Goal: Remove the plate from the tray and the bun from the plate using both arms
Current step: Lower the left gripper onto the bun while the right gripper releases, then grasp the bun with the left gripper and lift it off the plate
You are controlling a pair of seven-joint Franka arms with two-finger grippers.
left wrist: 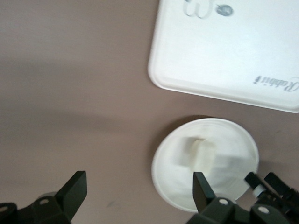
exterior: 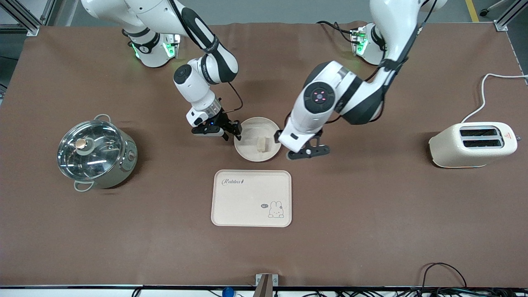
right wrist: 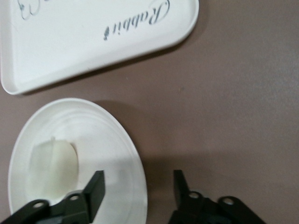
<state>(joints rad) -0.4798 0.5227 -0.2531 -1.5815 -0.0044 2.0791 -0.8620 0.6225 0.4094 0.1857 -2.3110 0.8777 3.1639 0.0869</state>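
The round cream plate lies on the brown table, just farther from the front camera than the rabbit tray. The small pale bun sits on it. My right gripper is open at the plate's edge toward the right arm's end. In the right wrist view its fingers straddle the plate's rim, with the bun beside them. My left gripper is open wide well above the plate's edge toward the left arm's end. In the left wrist view one finger hangs over the plate and the other over bare table.
The rectangular cream tray with the rabbit drawing lies nearer the front camera than the plate. A steel pot with a glass lid stands toward the right arm's end. A cream toaster stands toward the left arm's end.
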